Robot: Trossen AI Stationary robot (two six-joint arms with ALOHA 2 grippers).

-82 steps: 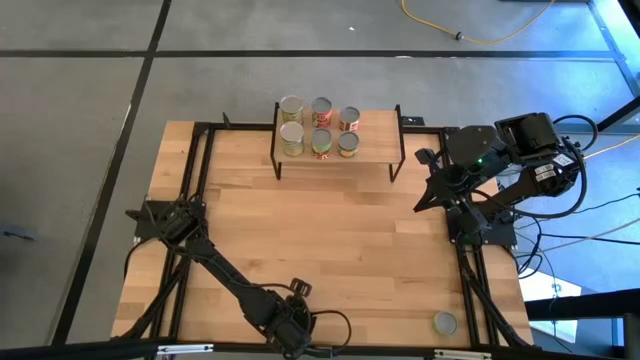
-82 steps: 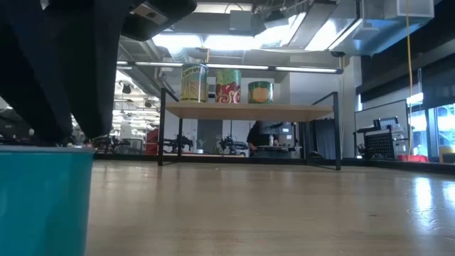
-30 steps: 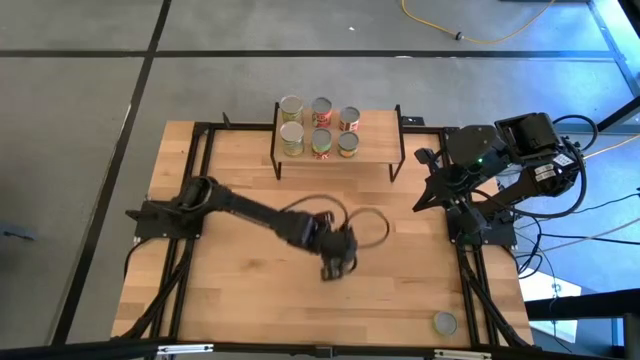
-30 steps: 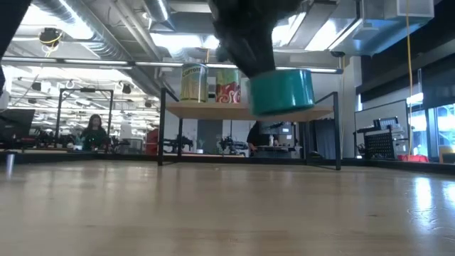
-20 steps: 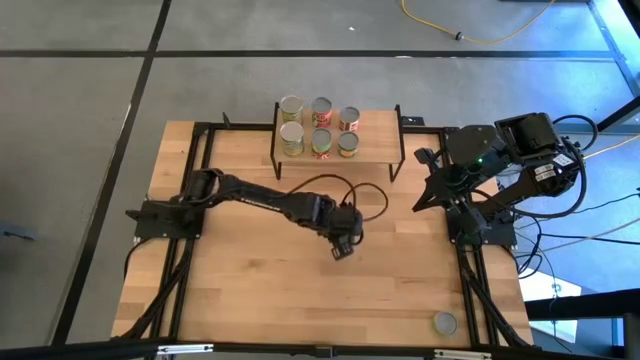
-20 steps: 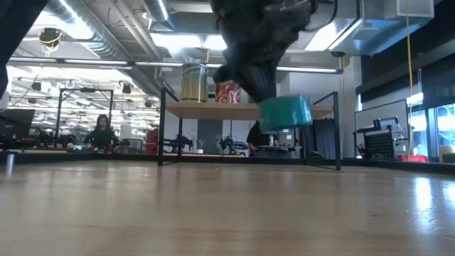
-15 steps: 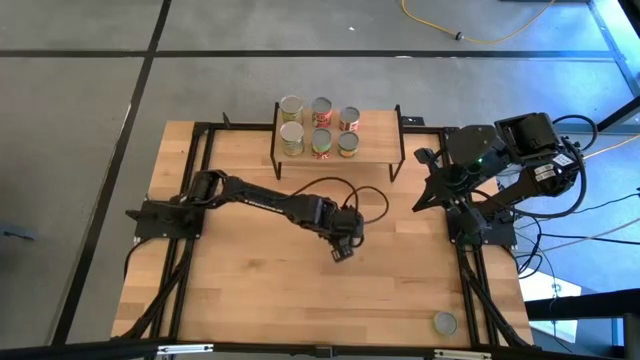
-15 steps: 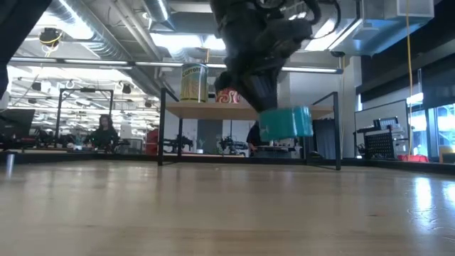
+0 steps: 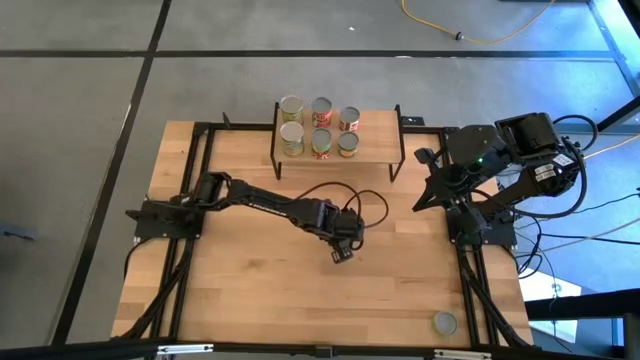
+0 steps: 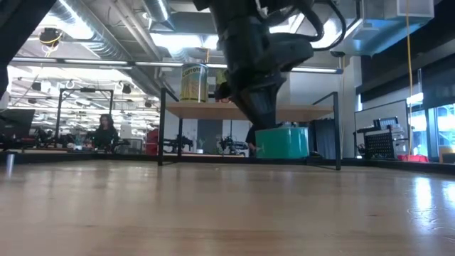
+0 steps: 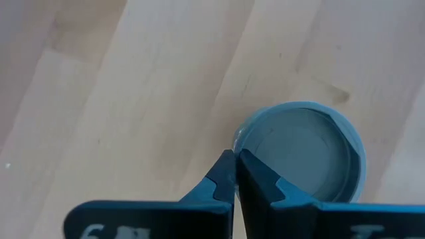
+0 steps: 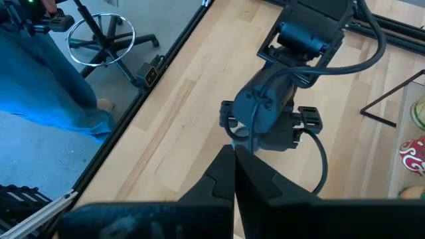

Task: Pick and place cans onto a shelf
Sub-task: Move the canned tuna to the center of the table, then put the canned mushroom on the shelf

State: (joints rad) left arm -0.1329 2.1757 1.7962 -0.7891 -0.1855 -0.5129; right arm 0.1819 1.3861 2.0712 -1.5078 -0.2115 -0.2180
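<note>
My left gripper (image 9: 341, 250) is over the middle of the table, shut on a teal can (image 10: 283, 142). In the left wrist view the can's round metal top (image 11: 302, 151) shows beyond the shut fingertips (image 11: 236, 166). The can is low over the table; I cannot tell whether it touches it. The shelf (image 9: 372, 152) stands at the far edge with several cans (image 9: 321, 142) upright on its wooden board. My right gripper (image 12: 234, 158) is shut and empty, and waits at the table's right edge (image 9: 432, 190). My left gripper pinches the rim of the can's top (image 11: 234, 143) between its two fingertips, at one side of the can. The fingers come from above, pointing down. The can hangs upright below them (image 10: 283, 142).
One more can (image 9: 444, 323) stands alone at the table's near right corner. The shelf's black legs (image 9: 276, 165) stand on the table at the far edge. A loose cable (image 9: 350, 195) loops off the left arm. People show in the room behind the table (image 10: 106, 130).
My left gripper has come down toward the table with the teal can, after moving a good way toward the far edge. It has shut. The can has stayed upright and hangs much lower than a second ago.
</note>
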